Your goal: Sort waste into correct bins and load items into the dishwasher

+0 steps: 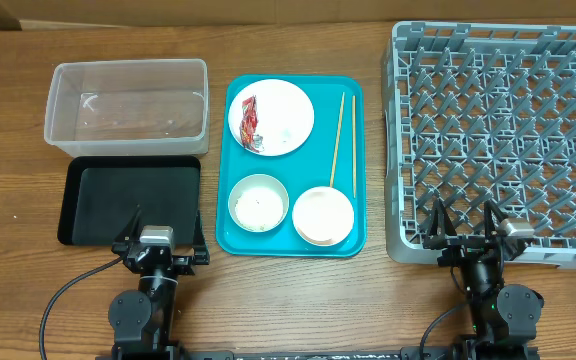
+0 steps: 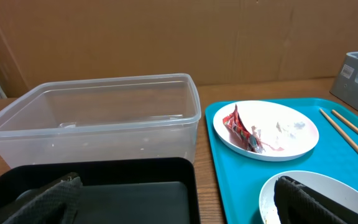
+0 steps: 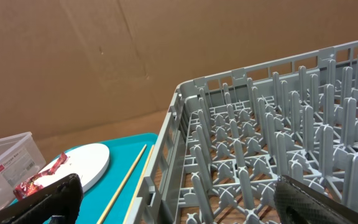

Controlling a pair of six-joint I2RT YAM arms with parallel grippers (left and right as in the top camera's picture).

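fingers wide apart on the left gripper [image 1: 168, 222], jaws fully spread, nothing between them and nothing touched that i can see. it hangs over the near edge of the black tray [image 1: 108, 200]. in its wrist view one dark finger [image 2: 45, 200] sits over that tray while the other shows in front of a bowl rim. right gripper [image 1: 465, 215] is just as open and holds nothing, poised over the near left corner of the grey dish rack [image 1: 508, 110], one finger out toward the teal tray side, the other above the pegs.

room to move: the wood of the table [image 1: 18, 280] shows around both arm bases. a narrow strip of it runs between the black tray and the teal tray [image 1: 359, 150], another between teal tray and rack. the clear tub [image 1: 128, 68] sits just behind the black tray; touching or not, i cannot tell.

on the teal tray, the round white plate [image 1: 286, 112] is at the far left, with the red-and-white wrapper [image 1: 249, 122] crumpled on its left side. pale bits lie beside the wrapper, too small to name. chopsticks [image 1: 338, 140] lie side by side along the tray's right edge, running near to far. two white bowls sit just beside each other at the near end: left bowl [image 1: 258, 203] with small specks inside, right bowl [image 1: 323, 215] plain white.
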